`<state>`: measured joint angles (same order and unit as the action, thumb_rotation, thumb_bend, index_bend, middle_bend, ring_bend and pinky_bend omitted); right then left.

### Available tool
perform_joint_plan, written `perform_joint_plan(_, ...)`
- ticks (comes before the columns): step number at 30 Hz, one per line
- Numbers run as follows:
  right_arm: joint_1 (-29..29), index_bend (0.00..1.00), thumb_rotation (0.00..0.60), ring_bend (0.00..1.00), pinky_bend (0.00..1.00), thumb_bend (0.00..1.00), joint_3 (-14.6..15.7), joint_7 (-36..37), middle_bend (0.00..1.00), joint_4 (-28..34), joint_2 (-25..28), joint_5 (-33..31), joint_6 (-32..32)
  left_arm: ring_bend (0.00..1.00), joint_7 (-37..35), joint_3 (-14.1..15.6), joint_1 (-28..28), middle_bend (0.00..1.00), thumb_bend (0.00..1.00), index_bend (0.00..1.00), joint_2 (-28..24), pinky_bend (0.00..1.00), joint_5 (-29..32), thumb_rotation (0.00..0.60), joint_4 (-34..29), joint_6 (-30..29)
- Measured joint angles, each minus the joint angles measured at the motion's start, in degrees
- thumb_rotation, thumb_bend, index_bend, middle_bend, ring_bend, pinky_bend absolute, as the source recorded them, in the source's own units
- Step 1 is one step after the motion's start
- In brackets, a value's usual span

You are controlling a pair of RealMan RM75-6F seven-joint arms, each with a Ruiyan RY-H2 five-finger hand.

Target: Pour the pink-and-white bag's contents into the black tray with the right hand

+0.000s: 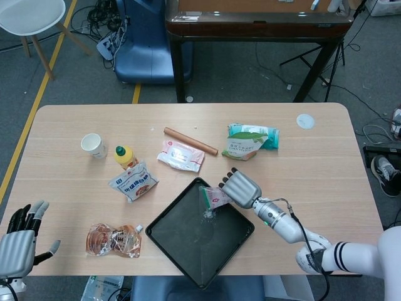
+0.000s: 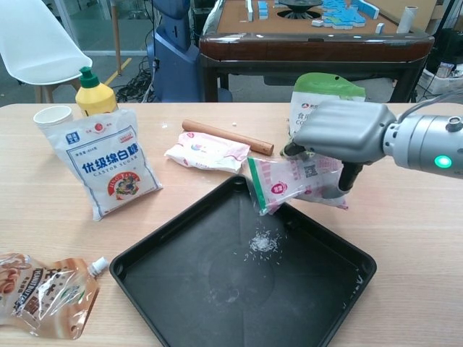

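From the head view, the right hand (image 1: 239,187) grips the pink-and-white bag (image 1: 212,197) over the black tray (image 1: 188,251); the left hand (image 1: 17,241) rests with fingers spread, holding nothing. In the chest view, the bag's mouth tilts down above white grains (image 2: 263,243) scattered on the tray floor.

Overhead and low (both tabletop (image 1: 326,163))

Tilted pink-and-white bag (image 2: 293,181) hangs mouth-down over black tray (image 2: 181,303), white grains (image 2: 262,243) scattered inside.
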<state>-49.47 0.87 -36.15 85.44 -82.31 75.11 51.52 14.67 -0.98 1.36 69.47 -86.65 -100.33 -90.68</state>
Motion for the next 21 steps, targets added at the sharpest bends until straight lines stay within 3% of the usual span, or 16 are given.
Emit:
perform_joint_plan(8, 4.4, 0.59, 0.600, 0.57, 0.66, 0.53, 1.1, 27.0, 0.61, -10.5, -3.4, 8.3, 6.6, 0.00, 1.8, 0.1, -0.3, 0.10, 0.20, 0.10, 0.2, 0.03, -0.4, 0.600, -1.2, 0.2)
perform_joint_plan(15, 8.6, 0.59, 0.600, 0.57, 0.66, 0.53, 2.4, 53.4, 0.61, -25.6, -9.0, 14.6, 14.7, 0.00, 3.3, 0.2, -0.5, 0.10, 0.20, 0.10, 0.2, 0.03, -0.8, 0.600, -2.1, 0.3)
perform_joint_plan(21, 11.9, 0.59, 0.600, 0.56, 0.66, 0.53, 2.9, 70.7, 0.61, -37.9, -13.5, 17.8, 21.7, 0.00, 4.0, 0.3, -0.6, 0.10, 0.20, 0.10, 0.3, 0.03, -0.7, 0.600, -2.6, 0.6)
